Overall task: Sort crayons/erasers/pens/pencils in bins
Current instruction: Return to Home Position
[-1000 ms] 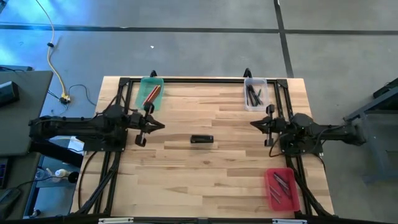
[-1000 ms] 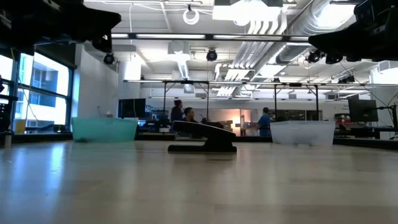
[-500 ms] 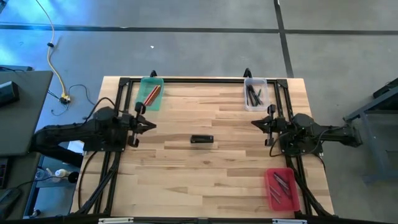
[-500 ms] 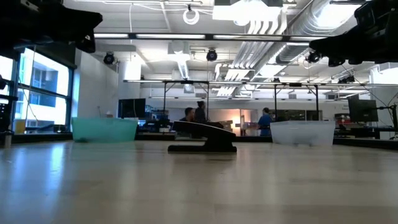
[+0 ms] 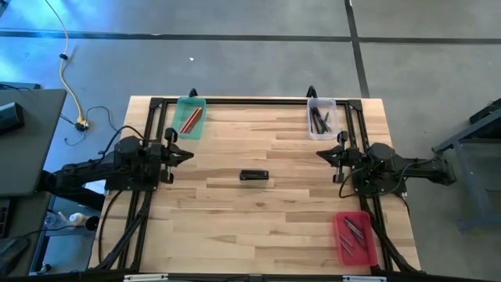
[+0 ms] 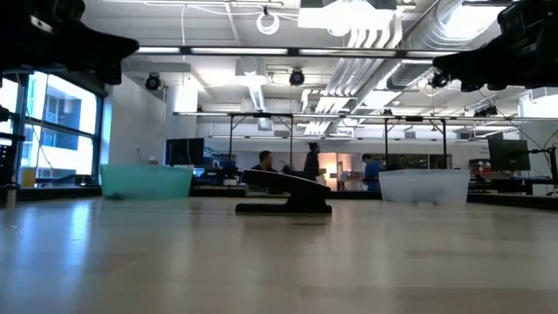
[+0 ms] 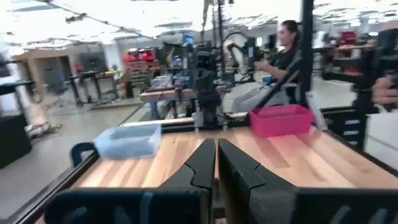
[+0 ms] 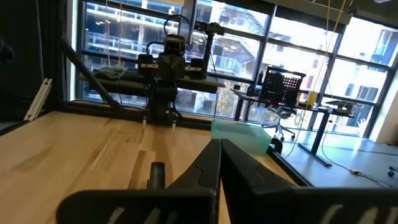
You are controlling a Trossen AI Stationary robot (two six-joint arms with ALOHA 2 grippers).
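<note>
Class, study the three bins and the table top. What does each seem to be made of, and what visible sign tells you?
Green bin: likely plastic, translucent; light glows through its wall.
Clear bin: likely plastic, with a frosted see-through wall.
Red bin: probably plastic too, opaque, with an even colour.
Table top: wood, in pale joined strips with visible grain and a smooth finish.

The high camera is looking straight down on the table [image 5: 258, 204]. The low camera is sitting at tabletop level, facing the green bin [image 6: 146, 181] and clear bin [image 6: 425, 185]. The wrist cameras are looking across: the red bin [image 7: 281, 119] is showing beyond the left fingers [image 7: 200, 167], the green bin beyond the right fingers [image 8: 207, 167].
</note>
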